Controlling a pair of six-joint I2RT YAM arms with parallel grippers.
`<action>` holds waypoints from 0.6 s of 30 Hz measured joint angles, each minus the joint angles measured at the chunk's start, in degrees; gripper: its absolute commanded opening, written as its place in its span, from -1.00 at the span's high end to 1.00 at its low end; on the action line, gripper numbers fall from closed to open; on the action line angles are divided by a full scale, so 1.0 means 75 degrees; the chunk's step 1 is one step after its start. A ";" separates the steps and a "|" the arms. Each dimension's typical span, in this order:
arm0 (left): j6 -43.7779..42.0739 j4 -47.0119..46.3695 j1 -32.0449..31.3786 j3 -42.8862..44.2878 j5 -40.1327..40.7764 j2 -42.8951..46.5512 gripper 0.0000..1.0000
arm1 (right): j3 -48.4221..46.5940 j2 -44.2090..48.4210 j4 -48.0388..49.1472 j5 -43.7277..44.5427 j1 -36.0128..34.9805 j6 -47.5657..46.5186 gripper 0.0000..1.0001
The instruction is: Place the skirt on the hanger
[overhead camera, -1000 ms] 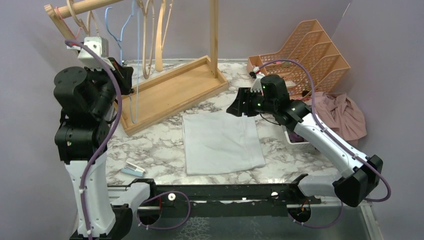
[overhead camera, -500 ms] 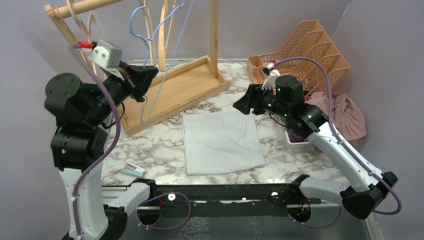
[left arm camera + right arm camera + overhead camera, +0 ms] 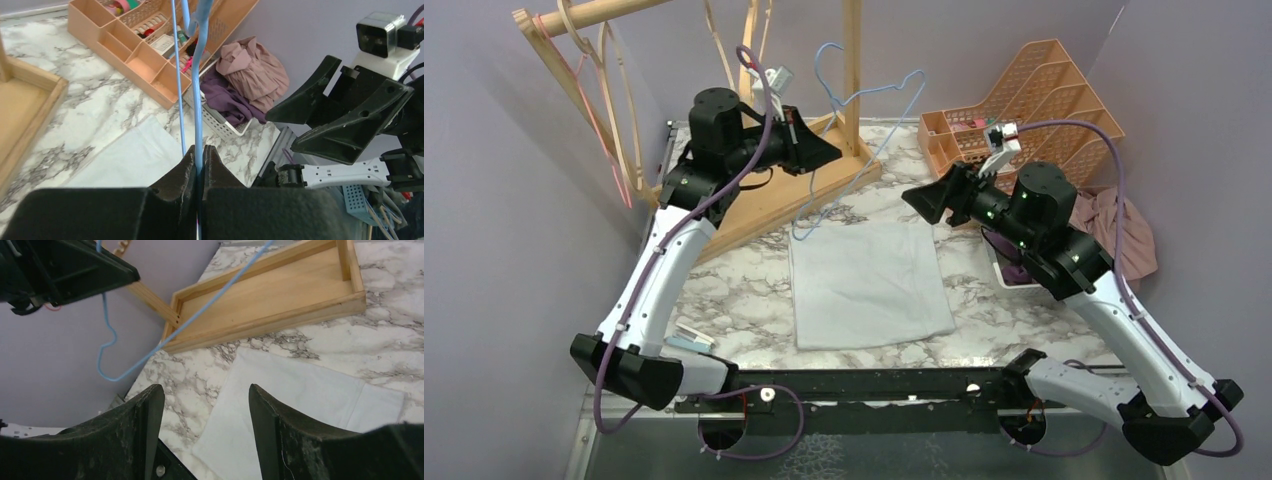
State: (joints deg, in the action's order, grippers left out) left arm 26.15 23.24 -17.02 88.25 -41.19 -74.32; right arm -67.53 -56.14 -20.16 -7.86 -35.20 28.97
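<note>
Left jaws clamped shut on one blue wire hanger (image 3: 198, 110), held in the air; right jaws spread wide near it, gripping nothing. On the marble tabletop (image 3: 744, 290) one pale skirt (image 3: 867, 283) lies flat and folded, between the wooden hanger rack (image 3: 774, 185) and two crumpled garments, one pink (image 3: 1114, 225), one purple (image 3: 1014, 272).

Left hand (image 3: 834, 154) grips the blue hanger (image 3: 869, 92); skirt (image 3: 869, 285) lies flat on table (image 3: 724, 290).
</note>
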 measured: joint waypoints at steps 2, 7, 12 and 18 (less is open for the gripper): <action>0.0090 -0.0134 -0.0388 -0.0003 0.0236 -0.0134 1.00 | -0.0216 -0.0099 0.0015 -0.0003 0.0003 0.0111 -0.39; 0.0210 -0.0912 -0.1483 -0.0335 0.1064 -0.0160 1.00 | -0.0924 -0.0758 0.0221 -0.0026 0.0003 0.0743 -0.42; 0.0286 -0.1475 -0.2046 -0.1084 0.1647 -0.0163 1.00 | -0.1055 -0.1396 0.0781 -0.0143 0.0003 0.1448 -0.42; 0.0635 -0.2177 -0.2256 -0.1886 0.1830 -0.0146 1.00 | -0.1110 -0.2098 0.1405 -0.0198 0.0000 0.2040 -0.30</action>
State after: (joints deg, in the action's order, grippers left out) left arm 30.92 6.92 -33.93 74.11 -27.46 -75.42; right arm -75.85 -71.88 -9.63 -9.34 -35.20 44.27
